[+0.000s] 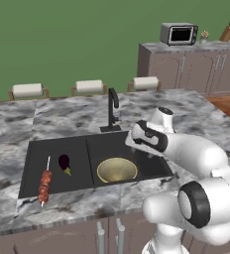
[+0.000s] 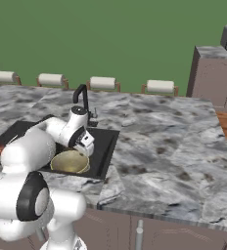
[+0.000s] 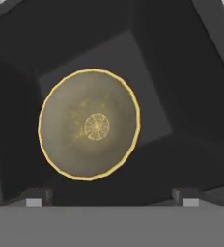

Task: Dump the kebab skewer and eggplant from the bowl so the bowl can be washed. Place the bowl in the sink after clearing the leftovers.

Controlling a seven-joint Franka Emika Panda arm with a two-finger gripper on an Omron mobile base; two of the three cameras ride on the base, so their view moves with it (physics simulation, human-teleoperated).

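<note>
The bowl [image 1: 117, 170] sits upright and empty on the floor of the right basin of the sink [image 1: 57, 147], straight below my gripper [image 3: 112, 198], which hangs over it looking down. In the hand view the bowl [image 3: 89, 130] lies just left of centre between my two finger tips, which stand wide apart and hold nothing. The bowl is round, so no long axis matters; the only relation left is vertical, and my judgement is that a straight lift clears it.

The kebab skewer [image 1: 44, 184] lies in the left basin, its stick running front to back, its near end at the front rim. The eggplant [image 1: 64, 162] lies just beside it, stem toward the front.

The grey marble surface [image 1: 18, 124] wraps the sink, with the black faucet [image 1: 112, 106] behind it. Beyond stand stools [image 1: 89, 87], a green wall, cabinets and a toaster oven [image 1: 179, 33].
</note>
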